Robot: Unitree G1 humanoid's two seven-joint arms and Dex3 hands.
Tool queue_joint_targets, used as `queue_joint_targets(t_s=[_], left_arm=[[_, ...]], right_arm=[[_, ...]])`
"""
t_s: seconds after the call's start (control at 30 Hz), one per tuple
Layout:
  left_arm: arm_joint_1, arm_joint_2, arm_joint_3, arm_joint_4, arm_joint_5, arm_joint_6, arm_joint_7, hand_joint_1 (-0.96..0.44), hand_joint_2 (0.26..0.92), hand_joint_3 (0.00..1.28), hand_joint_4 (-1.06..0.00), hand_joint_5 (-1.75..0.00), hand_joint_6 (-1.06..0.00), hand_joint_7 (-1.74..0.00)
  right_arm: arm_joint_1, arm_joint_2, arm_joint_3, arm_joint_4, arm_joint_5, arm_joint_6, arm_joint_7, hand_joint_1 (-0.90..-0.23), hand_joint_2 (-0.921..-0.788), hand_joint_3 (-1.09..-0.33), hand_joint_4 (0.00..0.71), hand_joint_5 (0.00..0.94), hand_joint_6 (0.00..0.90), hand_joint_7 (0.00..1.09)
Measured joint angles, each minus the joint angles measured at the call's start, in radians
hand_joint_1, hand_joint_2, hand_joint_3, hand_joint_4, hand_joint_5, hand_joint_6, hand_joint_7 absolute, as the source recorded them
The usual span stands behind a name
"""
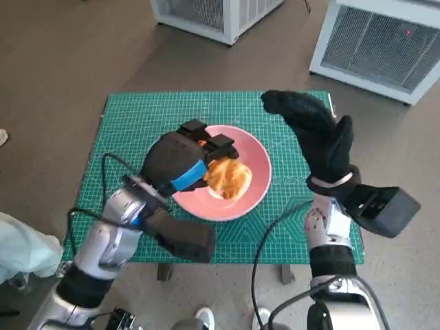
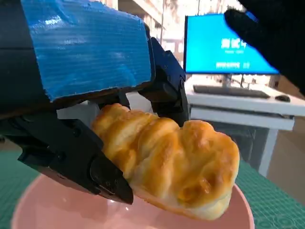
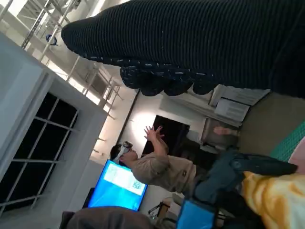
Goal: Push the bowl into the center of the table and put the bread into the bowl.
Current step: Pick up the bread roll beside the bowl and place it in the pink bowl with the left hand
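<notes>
Holding the single piece of bread [image 1: 228, 177] between its black fingers [image 2: 107, 179], the left hand [image 1: 180, 161] hangs over the one pink bowl [image 1: 253, 159], which sits about mid-table on the green cutting mat [image 1: 137, 120]. In the left wrist view the golden, twisted bread [image 2: 176, 164] is above the bowl's pink inside [image 2: 57, 210], just off it; whether any part touches the bowl cannot be told. The right hand [image 1: 316, 134], in its black knitted glove, is raised over the mat's right part beside the bowl, fingers stretched out and holding nothing.

One bowl, one piece of bread and one mat show on the table. Beyond the table's far edge stand two white cabinets with grilles [image 1: 375, 41], on a brown floor. A shoe tip [image 1: 204, 317] shows at the near edge, by the robot's cables.

The right wrist view shows one person [image 3: 157, 164] with a raised hand, next to a blue monitor [image 3: 119, 186]; another blue screen [image 2: 224, 45] appears over a white desk in the left wrist view, partly covered by the glove.
</notes>
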Motion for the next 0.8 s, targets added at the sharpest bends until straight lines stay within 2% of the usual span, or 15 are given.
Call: queue_joint_targets(t_s=[0.1, 0.23, 0.5, 0.8], left_arm=[[0.001, -0.002, 0.0, -0.003, -0.001, 0.026, -0.045, -0.04, 0.796, 0.03, -0.3, -0.11, -0.42, -0.16], [0.005, -0.001, 0.002, -0.018, -0.002, 0.061, -0.106, -0.11, 0.777, 0.01, -0.23, -0.02, -0.39, -0.05], [0.025, 0.005, 0.03, -0.103, -0.04, 0.112, -0.206, -0.19, 0.763, 0.0, -0.14, 0.0, -0.35, -0.01], [0.096, 0.044, 0.111, -0.255, -0.095, 0.134, -0.27, -0.21, 0.741, 0.0, -0.12, 0.0, -0.35, -0.01]], right_arm=[[0.001, 0.0, -0.001, -0.003, 0.003, 0.0, 0.001, -0.711, -0.921, -0.758, 0.179, 0.001, -0.001, 0.59], [0.003, 0.0, -0.001, -0.006, 0.005, 0.0, 0.001, -0.711, -0.921, -0.758, 0.179, 0.001, -0.001, 0.59], [0.005, 0.0, 0.0, -0.008, 0.005, 0.0, 0.0, -0.7, -0.921, -0.759, 0.179, 0.001, -0.001, 0.59], [0.009, 0.001, 0.001, -0.01, 0.005, -0.001, -0.005, -0.693, -0.921, -0.761, 0.179, 0.001, -0.001, 0.59]])
